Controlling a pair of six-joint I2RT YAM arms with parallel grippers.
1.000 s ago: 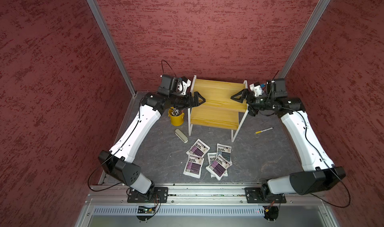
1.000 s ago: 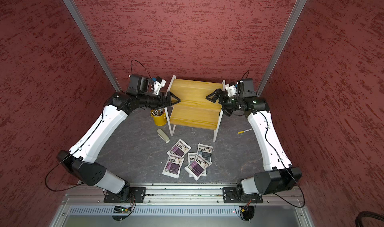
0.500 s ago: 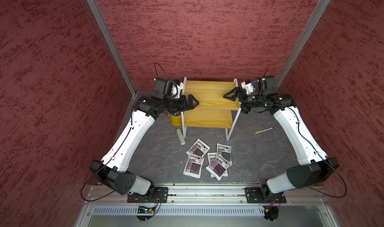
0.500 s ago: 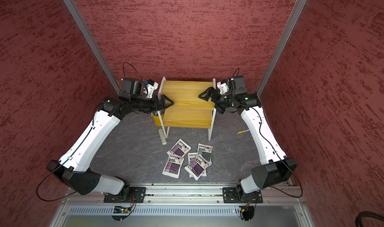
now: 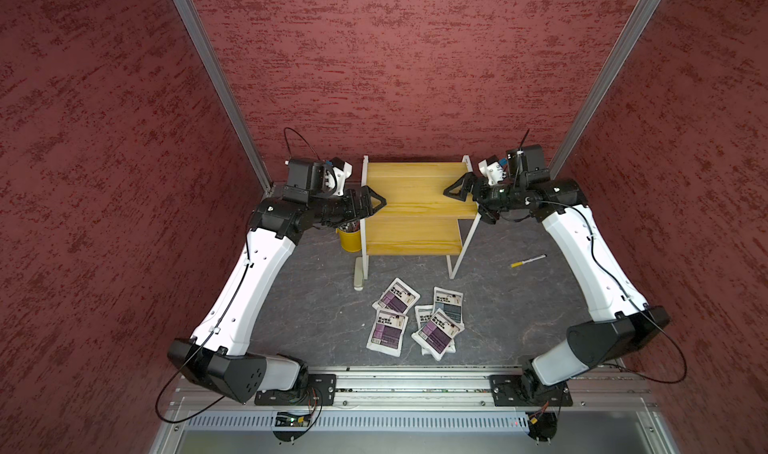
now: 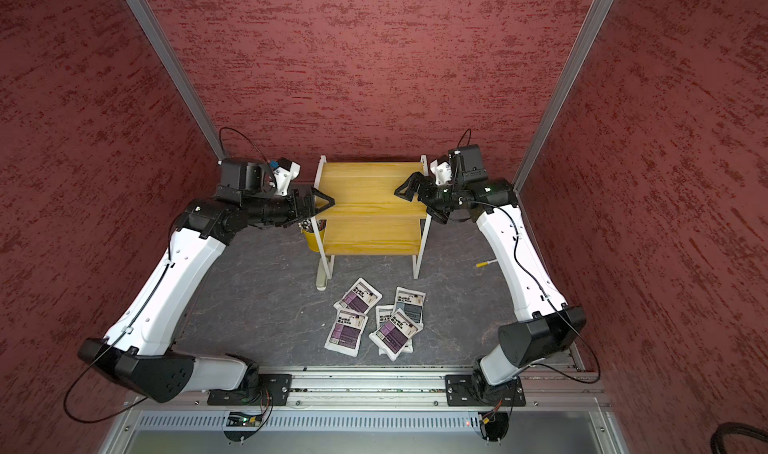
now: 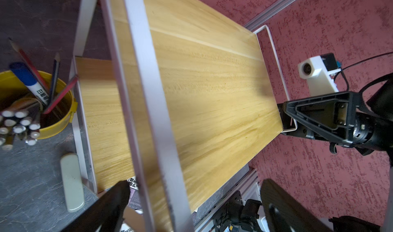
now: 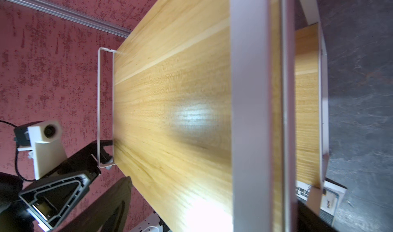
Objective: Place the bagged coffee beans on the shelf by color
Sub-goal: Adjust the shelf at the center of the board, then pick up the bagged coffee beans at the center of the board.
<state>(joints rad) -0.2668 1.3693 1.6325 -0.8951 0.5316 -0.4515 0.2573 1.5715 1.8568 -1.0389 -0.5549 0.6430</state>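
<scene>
Black jaws of my left gripper [image 5: 375, 204] stand wide, straddling the left end rail of the yellow-wood, white-framed two-tier shelf [image 5: 415, 181] at the tabletop's rear edge. My right gripper [image 5: 452, 193] is wide at the right end. The white pillow pouches of coffee beans [image 5: 388, 327] lie near the front edge. They're likely light, soft and slick, so I'd pinch an edge seam. Grey-blue ones are partly buried, and rail contact is unclear.

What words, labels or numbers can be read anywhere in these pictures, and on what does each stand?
Flat white coffee pouches with purple or grey-blue panels: black lettering, too small in both top views and too blurred in the wrist views to read.
Blue-capped white marker in the round yellow pen bucket: dark printed characters, too blurred to quote.
No other text can be made out.
</scene>
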